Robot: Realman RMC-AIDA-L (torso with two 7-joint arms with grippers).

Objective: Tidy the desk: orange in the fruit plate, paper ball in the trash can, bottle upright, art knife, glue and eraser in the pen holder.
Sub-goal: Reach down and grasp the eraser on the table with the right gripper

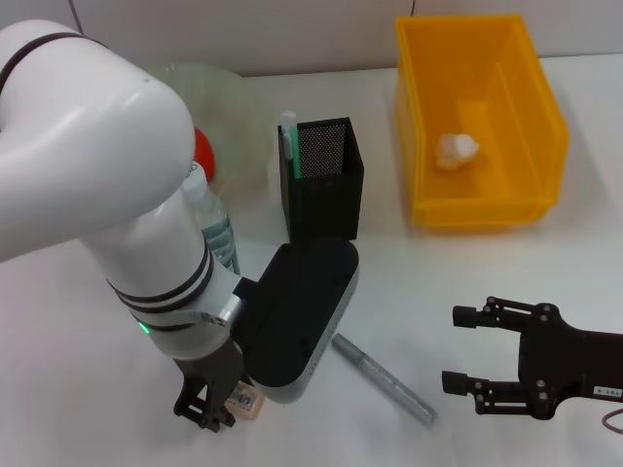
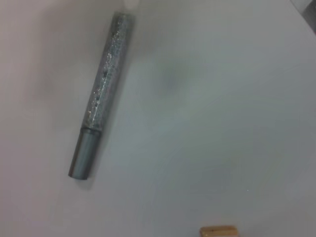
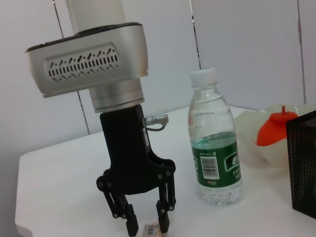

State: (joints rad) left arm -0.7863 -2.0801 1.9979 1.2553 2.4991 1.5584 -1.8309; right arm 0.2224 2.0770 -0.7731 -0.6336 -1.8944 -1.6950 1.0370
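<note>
My left arm bent down at the near left of the desk, wrist vertical | left gripper [image 1: 206,407] pointing straight down, fingers [image 3: 131,223] parted at the tabletop | my right arm low at the near right, right gripper [image 1: 465,348] level, jaws spread wide, holding nothing

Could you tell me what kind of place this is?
Probably a robot test bench staged as a desk, not a real office: plain white table, bare panel walls, and a few props, namely a mesh pen holder, an orange bin and a water bottle.
</note>
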